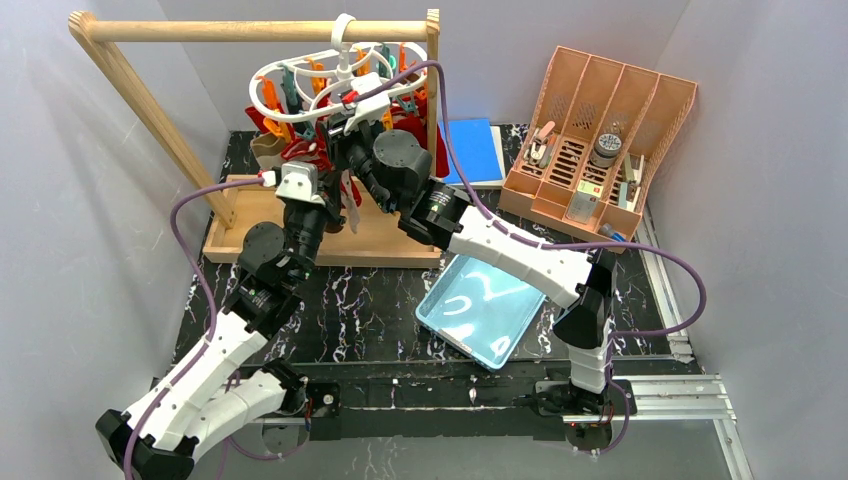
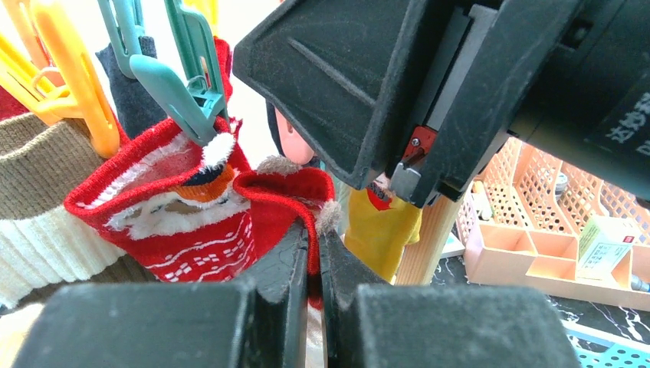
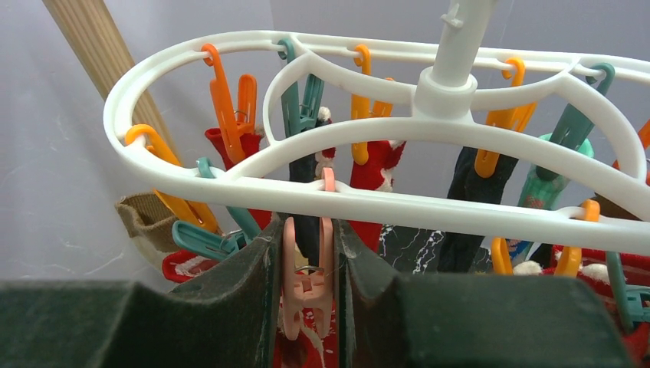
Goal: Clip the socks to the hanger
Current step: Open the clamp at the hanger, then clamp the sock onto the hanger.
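A: Under the rail (image 1: 250,30), where is the hanger (image 3: 368,205)?
B: Hooked there, with socks (image 3: 377,165) dangling below.
A: And the grippers?
B: Left gripper (image 2: 314,241) closed on a red sock (image 2: 280,195) cuff; right gripper (image 3: 308,238) squeezing a pink clip (image 3: 306,295) just below the ring

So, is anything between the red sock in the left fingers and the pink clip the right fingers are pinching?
Nothing visible. The red knitted sock has its cuff right under the pale pink plastic clip; neighbouring teal clips hang off to the side.
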`<state>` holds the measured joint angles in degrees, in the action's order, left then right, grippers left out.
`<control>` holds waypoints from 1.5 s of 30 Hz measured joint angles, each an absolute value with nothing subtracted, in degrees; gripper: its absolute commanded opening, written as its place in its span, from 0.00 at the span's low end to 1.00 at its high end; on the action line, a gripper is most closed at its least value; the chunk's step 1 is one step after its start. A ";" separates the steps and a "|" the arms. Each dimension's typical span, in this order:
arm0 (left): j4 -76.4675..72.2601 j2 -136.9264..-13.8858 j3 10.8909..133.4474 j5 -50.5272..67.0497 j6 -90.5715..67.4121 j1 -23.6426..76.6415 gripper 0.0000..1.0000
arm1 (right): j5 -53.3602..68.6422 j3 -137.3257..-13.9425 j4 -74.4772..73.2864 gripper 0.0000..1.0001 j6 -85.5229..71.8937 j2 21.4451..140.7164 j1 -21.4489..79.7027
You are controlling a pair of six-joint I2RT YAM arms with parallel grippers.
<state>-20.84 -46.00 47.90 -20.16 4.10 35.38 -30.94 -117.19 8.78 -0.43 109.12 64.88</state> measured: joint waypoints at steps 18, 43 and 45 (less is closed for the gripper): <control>-23.46 -44.66 47.90 -20.16 3.81 35.38 0.00 | -30.68 -115.37 9.67 0.01 -0.49 108.33 64.88; -23.66 -42.65 46.61 -18.04 4.05 35.38 0.00 | -29.87 -114.39 9.32 0.01 -3.05 107.31 64.84; -23.88 -41.82 45.43 -18.22 4.60 35.38 0.00 | -29.85 -113.89 9.26 0.01 -3.05 106.74 64.84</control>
<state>-23.88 -41.82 45.43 -18.22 4.60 35.38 -29.85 -113.89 9.26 -3.05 106.74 64.84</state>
